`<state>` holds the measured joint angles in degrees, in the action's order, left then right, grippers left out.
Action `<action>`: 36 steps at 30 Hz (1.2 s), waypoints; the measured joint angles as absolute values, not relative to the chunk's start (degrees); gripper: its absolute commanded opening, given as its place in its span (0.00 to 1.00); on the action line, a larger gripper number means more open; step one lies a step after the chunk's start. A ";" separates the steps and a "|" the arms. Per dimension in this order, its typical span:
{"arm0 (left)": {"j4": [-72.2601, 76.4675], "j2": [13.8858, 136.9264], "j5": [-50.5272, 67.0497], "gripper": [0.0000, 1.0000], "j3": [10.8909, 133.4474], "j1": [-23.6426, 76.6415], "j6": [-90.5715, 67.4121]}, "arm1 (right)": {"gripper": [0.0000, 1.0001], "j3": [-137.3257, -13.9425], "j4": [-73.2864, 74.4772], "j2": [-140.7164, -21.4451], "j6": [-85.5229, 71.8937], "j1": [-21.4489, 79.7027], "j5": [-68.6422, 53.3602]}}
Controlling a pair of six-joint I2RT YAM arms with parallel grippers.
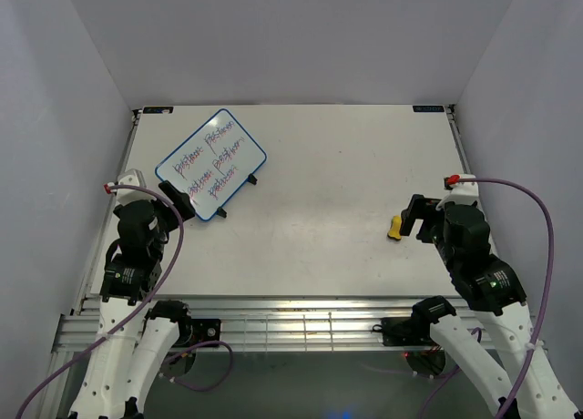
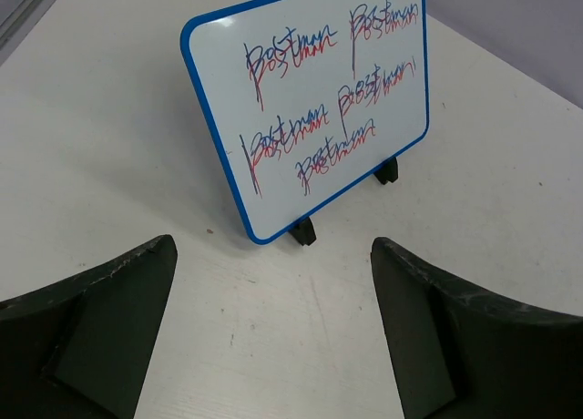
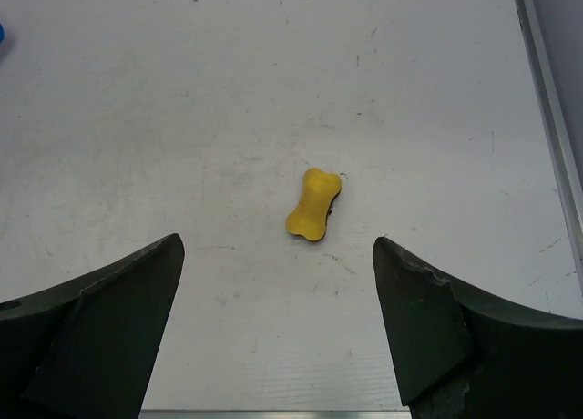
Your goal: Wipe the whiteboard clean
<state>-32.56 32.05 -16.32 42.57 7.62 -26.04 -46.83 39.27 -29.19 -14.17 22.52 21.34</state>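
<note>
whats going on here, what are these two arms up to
The two arms are meant to erase the whiteboard, which stands propped at the left rear of the table, full of red and blue writing. Nothing is held yet. The left gripper is open, facing the board; the right gripper is open above the small yellow eraser lying on the table.

A: Where is the whiteboard (image 1: 211, 164)?

B: On the far left part of the worktop (image 1: 346, 164), set at a slant to its edges.

A: What does it look like?

B: A small white rectangle, blue-framed, with rounded corners. It stands on one long edge on two small black feet (image 2: 302, 230) and leans back, so its face looks upward.

A: Is it wiped?

B: No. Red and blue writing (image 2: 319, 100) covers most of the face. It is one scrawled word repeated in about three rows, each copy drawn in both colours, one over the other.
</note>
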 measured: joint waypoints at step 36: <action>3.01 66.78 27.49 0.98 31.29 -24.67 -38.59 | 0.90 -37.78 26.26 -24.03 -10.33 22.52 -4.91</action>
